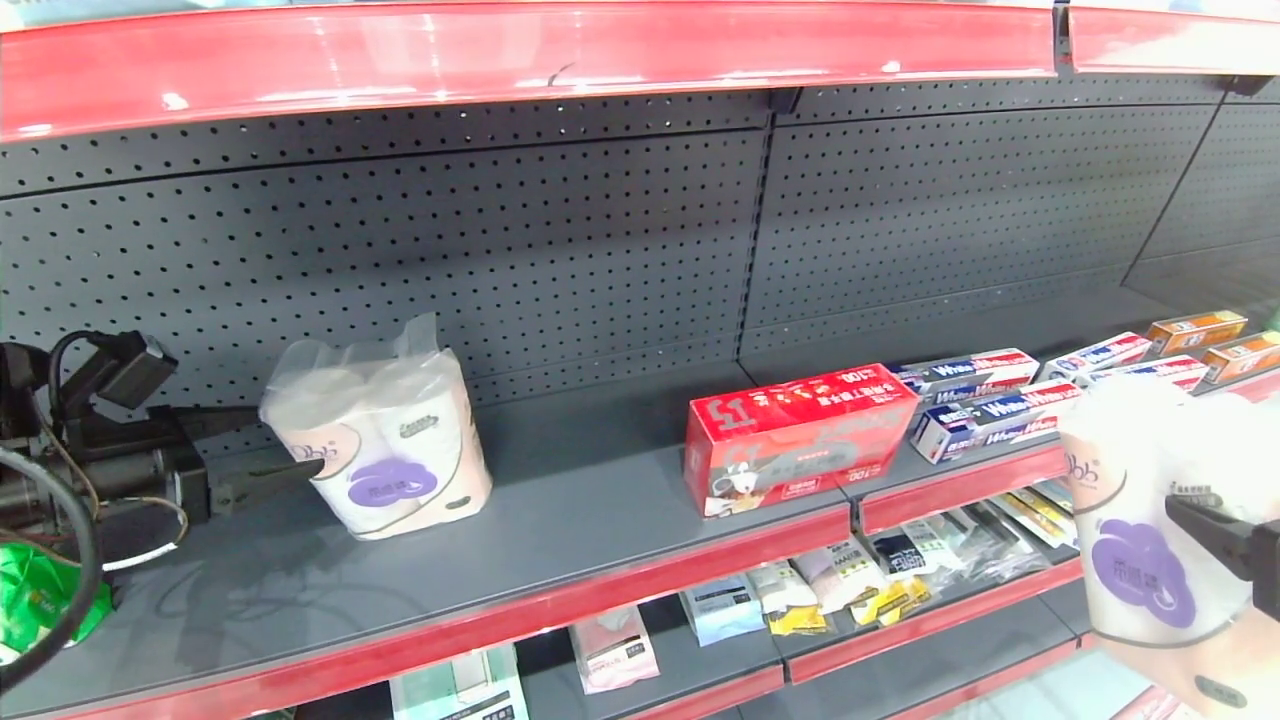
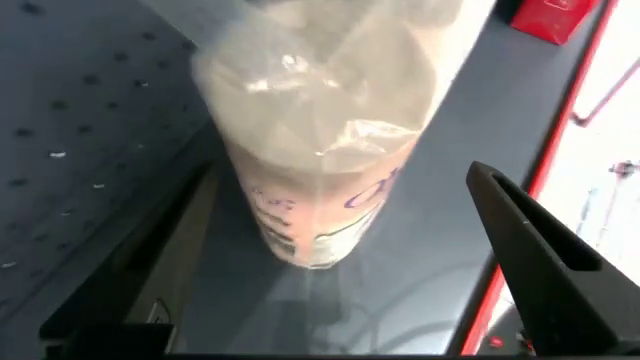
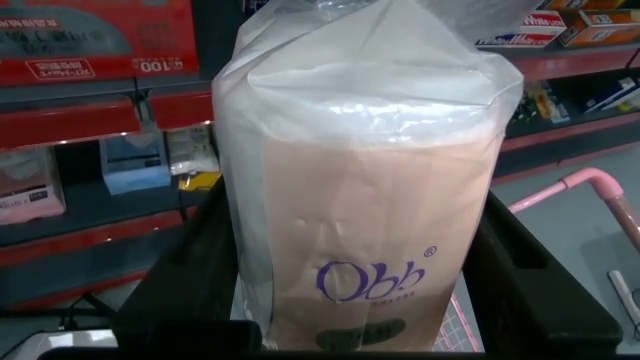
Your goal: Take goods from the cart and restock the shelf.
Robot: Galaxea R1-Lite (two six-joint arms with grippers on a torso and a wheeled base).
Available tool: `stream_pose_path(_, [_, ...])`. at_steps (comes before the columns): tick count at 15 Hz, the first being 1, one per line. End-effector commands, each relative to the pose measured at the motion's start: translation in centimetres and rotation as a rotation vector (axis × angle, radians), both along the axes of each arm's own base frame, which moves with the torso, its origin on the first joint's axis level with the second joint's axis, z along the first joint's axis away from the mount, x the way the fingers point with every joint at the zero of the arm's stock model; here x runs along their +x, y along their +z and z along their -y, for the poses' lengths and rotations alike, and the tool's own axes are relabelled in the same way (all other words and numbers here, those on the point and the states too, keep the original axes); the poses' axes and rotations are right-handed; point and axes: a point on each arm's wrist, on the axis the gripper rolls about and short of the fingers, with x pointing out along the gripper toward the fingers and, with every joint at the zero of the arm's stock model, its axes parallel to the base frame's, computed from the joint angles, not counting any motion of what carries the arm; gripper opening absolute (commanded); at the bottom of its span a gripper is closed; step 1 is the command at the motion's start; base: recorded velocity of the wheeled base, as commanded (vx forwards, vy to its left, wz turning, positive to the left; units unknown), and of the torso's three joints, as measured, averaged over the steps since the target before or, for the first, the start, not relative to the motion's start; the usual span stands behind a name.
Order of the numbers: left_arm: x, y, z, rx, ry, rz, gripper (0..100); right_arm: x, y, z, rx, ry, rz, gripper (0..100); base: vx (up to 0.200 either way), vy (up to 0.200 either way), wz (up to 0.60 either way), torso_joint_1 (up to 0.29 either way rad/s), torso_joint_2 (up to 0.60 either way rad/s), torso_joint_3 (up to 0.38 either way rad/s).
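One plastic-wrapped white toilet-roll pack (image 1: pixel 385 440) is standing on the grey metal shelf (image 1: pixel 600 500) between the wide-spread fingers of the left gripper (image 1: pixel 288 442), while the right gripper (image 3: pixel 360 285) is clamping a second pack (image 3: pixel 360 150) between its fingers, not yet shelved.

Shop aisle: red-edged shelf (image 1: pixel 600 500) w/ pegboard back (image 1: pixel 500 250), boxed goods (image 1: pixel 985 405), pink cart handle (image 3: pixel 590 185).

Black left arm (image 1: pixel 125 465), looped black cables (image 1: pixel 90 565), tapered black tool fingers (image 2: pixel 540 265).
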Motion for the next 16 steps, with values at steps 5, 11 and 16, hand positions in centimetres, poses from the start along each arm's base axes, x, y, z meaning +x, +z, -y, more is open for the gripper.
stream_pose_path(5, [2.9, -1.8, -0.9, -0.029, -0.076, 0.009, 100, 0.2, -0.6, 0.3, -0.017, -0.016, -0.033, 0, 0.0, 0.0, 0.0, 0.0, 0.0, 0.0])
stream_pose_path(11, [4.9, -1.9, -1.1, -0.09, -0.209, 0.075, 100, 0.4, -0.8, 0.5, -0.052, -0.048, -0.053, 0, 0.0, 0.0, 0.0, 0.0, 0.0, 0.0])
stream_pose_path(16, [6.9, -2.6, -0.2, -0.095, -0.269, 0.081, 100, 0.5, -0.8, 0.5, -0.058, -0.053, -0.055, 0, 0.0, 0.0, 0.0, 0.0, 0.0, 0.0])
